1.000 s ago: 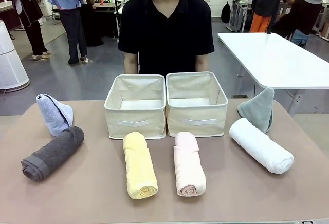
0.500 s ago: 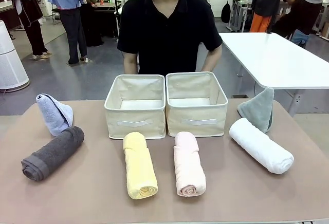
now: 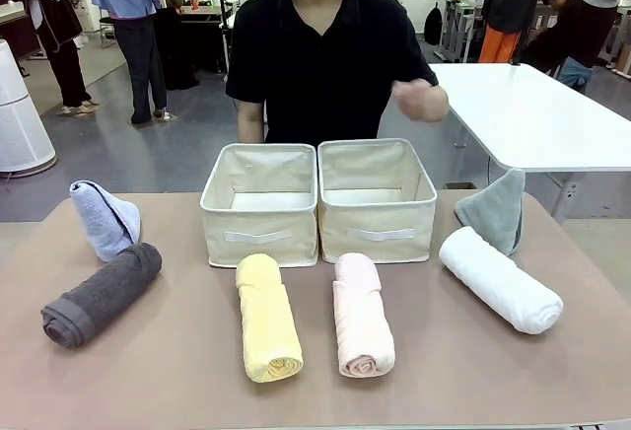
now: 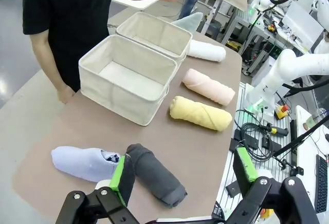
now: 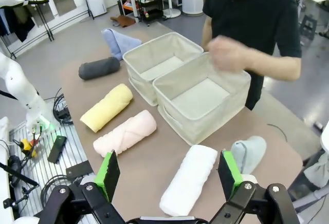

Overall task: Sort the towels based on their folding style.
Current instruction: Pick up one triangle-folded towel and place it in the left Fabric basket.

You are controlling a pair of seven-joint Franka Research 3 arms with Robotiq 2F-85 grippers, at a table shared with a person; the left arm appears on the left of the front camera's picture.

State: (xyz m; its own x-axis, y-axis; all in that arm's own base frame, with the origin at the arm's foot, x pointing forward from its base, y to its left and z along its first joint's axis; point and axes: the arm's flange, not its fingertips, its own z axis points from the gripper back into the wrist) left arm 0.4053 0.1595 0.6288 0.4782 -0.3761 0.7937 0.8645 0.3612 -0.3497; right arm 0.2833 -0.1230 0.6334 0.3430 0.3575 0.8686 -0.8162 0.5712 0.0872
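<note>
Here, near the left edge of the tabletop [image 3: 177, 371], the light blue cone towel [image 3: 104, 218] stood just behind the dark grey roll [image 3: 99, 295], close enough that a gap between them could not be made out. The yellow roll [image 3: 268, 317] and the pink roll [image 3: 362, 314] lay side by side toward the near edge. The yellow one's far end was just in front of the left bin [image 3: 261, 203], and the pink one's just in front of the right bin [image 3: 377, 198]. The two beige bins stood side by side, walls touching, at the middle toward the far edge. Near the right edge, the white roll [image 3: 500, 278] lay slanted, with the grey-green cone towel [image 3: 495, 211] upright just behind it. The person's hand [image 3: 422, 103], blurred, hung in the air beyond the right bin. The left end effector [image 4: 182, 170] was open, fingers spread wide, above the left edge by the dark grey roll. The right end effector [image 5: 169, 174] was likewise open, above the right edge near the white roll.
</note>
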